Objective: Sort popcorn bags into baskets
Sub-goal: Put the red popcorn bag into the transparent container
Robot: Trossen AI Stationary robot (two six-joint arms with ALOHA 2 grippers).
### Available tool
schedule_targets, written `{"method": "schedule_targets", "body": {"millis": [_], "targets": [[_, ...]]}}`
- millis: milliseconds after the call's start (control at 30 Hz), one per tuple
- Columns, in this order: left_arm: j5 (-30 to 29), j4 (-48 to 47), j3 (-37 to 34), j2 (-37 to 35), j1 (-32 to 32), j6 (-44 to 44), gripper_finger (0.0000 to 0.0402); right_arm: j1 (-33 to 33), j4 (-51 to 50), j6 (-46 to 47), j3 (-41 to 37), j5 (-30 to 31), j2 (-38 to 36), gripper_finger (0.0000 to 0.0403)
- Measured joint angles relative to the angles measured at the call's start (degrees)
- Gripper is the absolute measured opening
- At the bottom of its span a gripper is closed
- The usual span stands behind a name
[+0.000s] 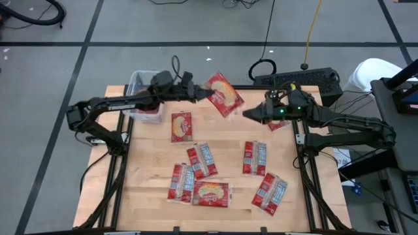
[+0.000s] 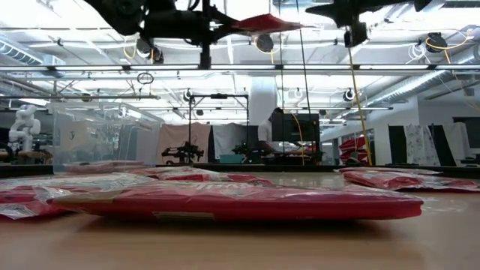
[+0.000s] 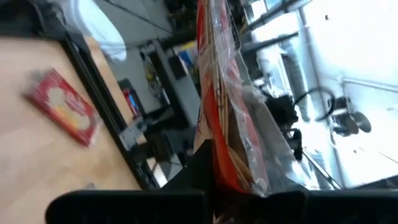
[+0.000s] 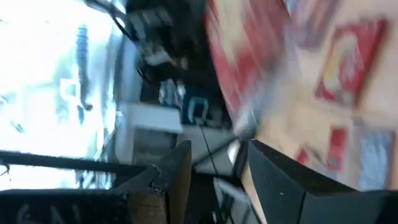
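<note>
Left end effector [image 1: 198, 95] clamped on popcorn bag [image 1: 224, 94] – held flat, long axis diagonal | right end effector [image 1: 250, 113] apart

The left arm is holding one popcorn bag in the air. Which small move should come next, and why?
Probably the left gripper should swing the held popcorn bag toward the open right gripper. The bag hangs lifted above the table, away from the basket, which sits beneath the left arm. The right gripper is open and empty beside the bag.
</note>
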Motion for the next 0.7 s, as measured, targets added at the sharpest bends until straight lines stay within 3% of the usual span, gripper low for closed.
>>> {"method": "schedule_targets", "body": {"millis": [167,400,567,700], "targets": [[5.63,-1.53,0.00,-1.29,2.48,0.25,0.0021,0.00,-1.67,-0.35,-0.04,-0.77,0.95,0.0155],[24.78,-3.20,0.00,-1.28,1.93,0.24,0.0026,-0.38,-0.93,-0.77,-0.04,-0.03,3.59,0.0210],[27.17,-4.09,0.00,-1.25,-0.51,0.83,0.0028,-0.72,11.28,-0.09,-0.04,-2.46,10.30,0.0260],[26.55,-6.50,0.00,-1.23,-1.88,2.37,0.0022,-0.16,25.47,3.39,-0.04,-5.69,17.36,0.0273]]}}
